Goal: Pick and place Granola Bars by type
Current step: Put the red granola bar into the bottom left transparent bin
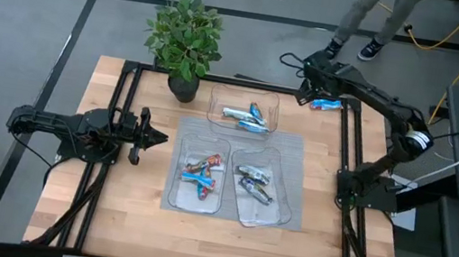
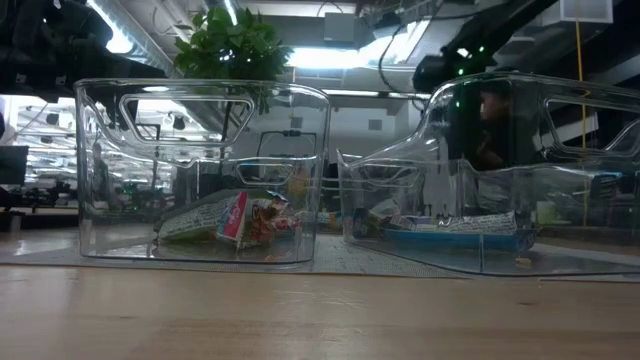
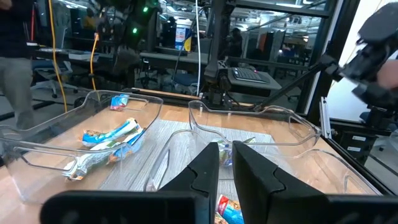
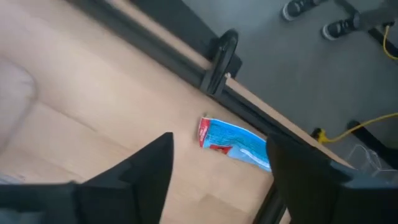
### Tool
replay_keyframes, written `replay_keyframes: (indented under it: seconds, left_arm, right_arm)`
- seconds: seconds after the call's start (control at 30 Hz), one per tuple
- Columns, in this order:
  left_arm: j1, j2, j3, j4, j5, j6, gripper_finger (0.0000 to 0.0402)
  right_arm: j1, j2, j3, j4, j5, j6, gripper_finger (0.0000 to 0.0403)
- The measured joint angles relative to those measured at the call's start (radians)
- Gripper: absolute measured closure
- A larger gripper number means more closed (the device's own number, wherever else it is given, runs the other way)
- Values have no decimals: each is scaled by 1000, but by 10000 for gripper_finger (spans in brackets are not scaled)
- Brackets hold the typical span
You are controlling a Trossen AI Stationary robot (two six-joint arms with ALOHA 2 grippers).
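Observation:
A bright blue granola bar with a red end [image 4: 233, 142] lies flat and loose on the wood at the table's far right corner [image 1: 325, 105]. My right gripper [image 4: 219, 147] hangs over it, open, tilted downward, one finger on each side of the bar and clear of it [image 1: 315, 93]. More granola bars lie in three clear trays: blue-silver ones in the far tray [image 1: 245, 118], blue and orange ones in the near left tray [image 1: 201, 175], silvery ones in the near right tray [image 1: 254, 183]. My left gripper [image 1: 151, 138] waits shut at the table's left [image 3: 225, 160].
The two near trays stand on a grey mat [image 1: 292, 147] at mid-table. A potted plant [image 1: 185, 38] stands at the far edge, left of the far tray. A black frame rail [image 4: 219, 59] runs just beyond the loose bar. A person's legs [image 1: 366, 21] show past the far edge.

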Motion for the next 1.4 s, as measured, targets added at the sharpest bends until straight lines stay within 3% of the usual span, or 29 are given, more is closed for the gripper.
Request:
replay_keyframes:
  seconds: [0.23, 0.97, 1.4]
  left_arm:
    - [0, 0, 0, 0, 0, 0, 361]
    - [0, 0, 0, 0, 0, 0, 360]
    - [0, 0, 0, 0, 0, 0, 359]
  right_arm:
    - [-33, 125, 0, -55, 0, -121, 108]
    - [-201, 276, 0, 8, -99, -302, 107]
    - [-215, 363, 0, 11, -142, -312, 108]
